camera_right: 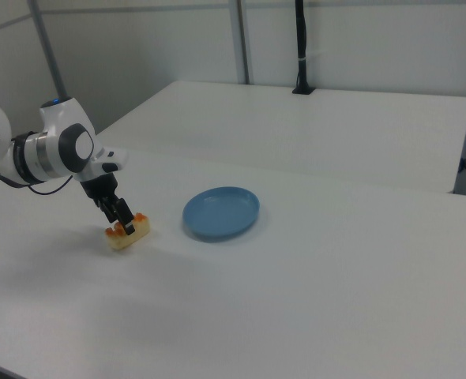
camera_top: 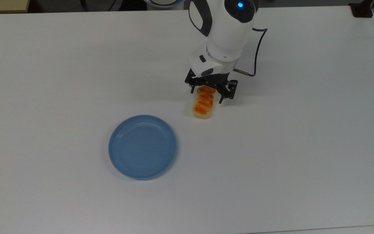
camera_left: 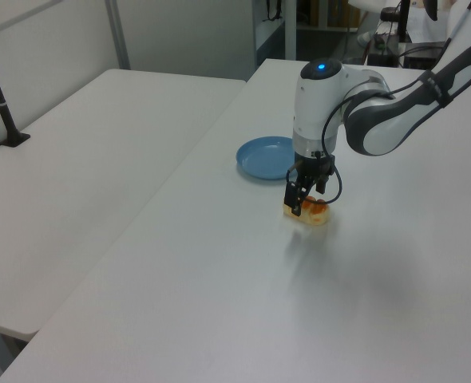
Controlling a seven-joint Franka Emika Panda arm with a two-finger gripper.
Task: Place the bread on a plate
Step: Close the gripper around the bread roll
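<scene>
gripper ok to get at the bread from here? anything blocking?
Probably yes. The gripper is open and straddles the far end of the bread, one finger on each side in the top view. Nothing lies between them, and the plate sits well apart.

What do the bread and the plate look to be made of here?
The bread looks like a moulded toy, probably plastic or foam: glossy orange-brown top, even creases, uniform cream sides. Real bread can't be ruled out. The plate looks like light-blue plastic: flat even colour, soft sheen, faint concentric rings, thin raised rim.
</scene>
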